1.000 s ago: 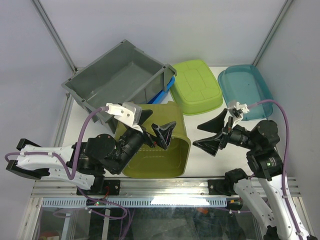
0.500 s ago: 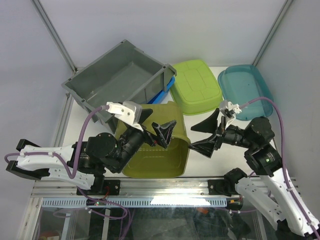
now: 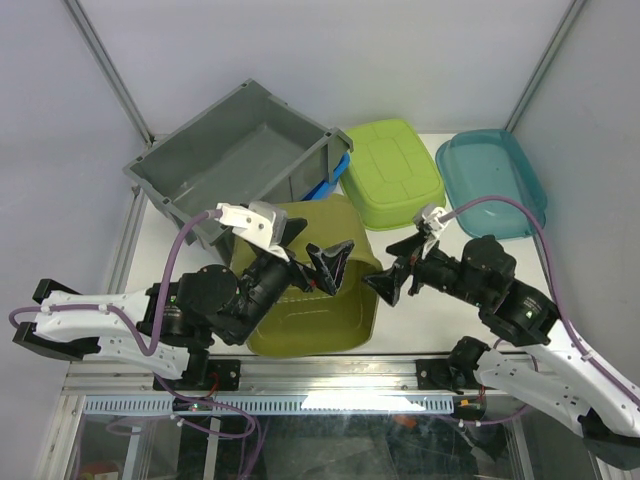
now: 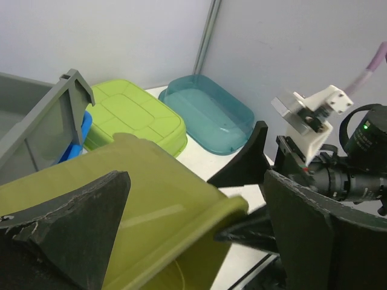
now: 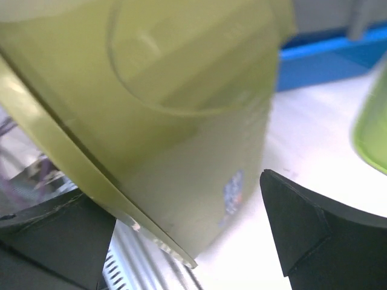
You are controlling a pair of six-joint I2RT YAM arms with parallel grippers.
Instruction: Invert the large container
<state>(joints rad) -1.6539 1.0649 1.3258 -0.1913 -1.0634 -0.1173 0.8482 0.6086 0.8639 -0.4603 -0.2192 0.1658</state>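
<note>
The large grey crate [image 3: 232,152] stands open side up at the back left, its right end resting on a blue tub [image 3: 330,182]. Its ribbed corner shows at the left of the left wrist view [image 4: 45,124]. My left gripper [image 3: 312,252] is open, well in front of the crate, its jaws above the upper wall of an olive-green bin [image 3: 312,312]. In its own view my left gripper [image 4: 193,235] has that olive wall [image 4: 139,199] beyond the fingers. My right gripper [image 3: 398,266] is open at the olive bin's right rim, which fills the right wrist view [image 5: 151,109]. Neither gripper touches the crate.
A lime-green tub [image 3: 392,172] lies upside down at the back centre. A teal tub [image 3: 492,184] sits at the back right. The blue tub shows in the right wrist view [image 5: 329,57]. Frame posts stand at both back corners. The metal rail [image 3: 330,372] runs along the near edge.
My right gripper has moved left, from open table beside the teal tub to the olive bin's right rim. My left gripper has barely shifted. The grey crate has not moved.
</note>
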